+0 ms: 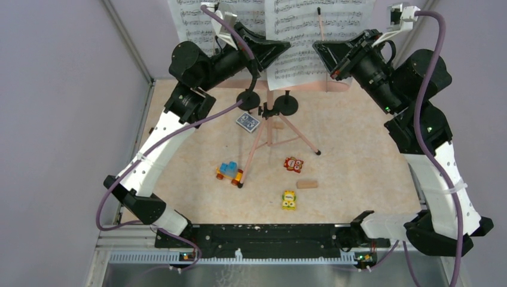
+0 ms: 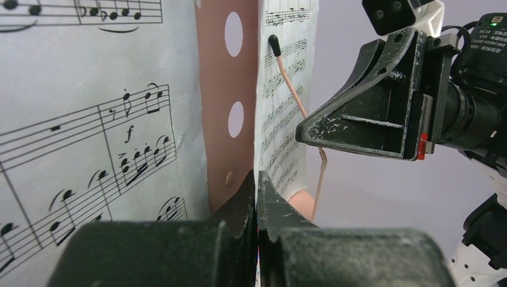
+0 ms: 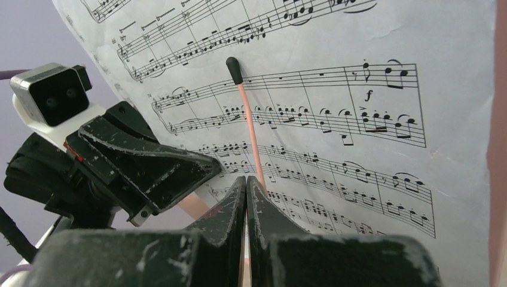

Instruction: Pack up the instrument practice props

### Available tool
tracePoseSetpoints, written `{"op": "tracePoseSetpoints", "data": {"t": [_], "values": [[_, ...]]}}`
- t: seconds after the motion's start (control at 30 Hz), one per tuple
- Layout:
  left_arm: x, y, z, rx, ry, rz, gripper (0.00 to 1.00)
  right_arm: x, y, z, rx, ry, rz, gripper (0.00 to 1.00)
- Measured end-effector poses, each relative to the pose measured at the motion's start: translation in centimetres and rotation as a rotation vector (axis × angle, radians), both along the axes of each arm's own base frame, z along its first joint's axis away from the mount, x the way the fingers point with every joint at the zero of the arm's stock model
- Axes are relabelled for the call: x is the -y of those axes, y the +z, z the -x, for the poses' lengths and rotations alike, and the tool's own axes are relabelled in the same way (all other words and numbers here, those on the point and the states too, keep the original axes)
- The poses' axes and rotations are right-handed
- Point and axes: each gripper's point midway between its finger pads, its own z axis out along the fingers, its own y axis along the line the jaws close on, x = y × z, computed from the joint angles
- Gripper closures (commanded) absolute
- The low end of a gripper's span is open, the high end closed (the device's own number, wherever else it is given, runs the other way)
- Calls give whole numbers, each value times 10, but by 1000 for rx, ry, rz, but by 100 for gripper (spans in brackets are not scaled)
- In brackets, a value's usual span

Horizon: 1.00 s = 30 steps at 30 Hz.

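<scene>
The pink music desk (image 2: pixel 215 78) stands on pink tripod legs (image 1: pixel 260 143) at the back middle, with two white sheet-music pages on it, a left one (image 1: pixel 191 18) and a right one (image 1: pixel 299 66). My left gripper (image 1: pixel 286 45) is shut on the right page's near edge (image 2: pixel 287 89); its tips (image 2: pixel 258 179) meet on it. My right gripper (image 1: pixel 317 48) is shut partway up the pink page-holder rod (image 3: pixel 248 125), tips together (image 3: pixel 246 180). Two black round-based mic holders (image 1: pixel 248 98) (image 1: pixel 287 105) stand under the desk. No microphone shows.
A blue card box (image 1: pixel 248 122) lies by the tripod. Toy cars sit in front: blue-orange (image 1: pixel 230 173), red (image 1: pixel 293 164), yellow (image 1: pixel 289 199). A wooden block (image 1: pixel 307 184) lies to the right. Light purple walls enclose the tabletop.
</scene>
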Motion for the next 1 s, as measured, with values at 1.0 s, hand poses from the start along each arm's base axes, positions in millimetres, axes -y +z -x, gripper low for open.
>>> {"op": "tracePoseSetpoints", "data": {"t": [1.0], "values": [[-47,16,19,15,180,4,100,24,0,22,238,-64,20,82]]}}
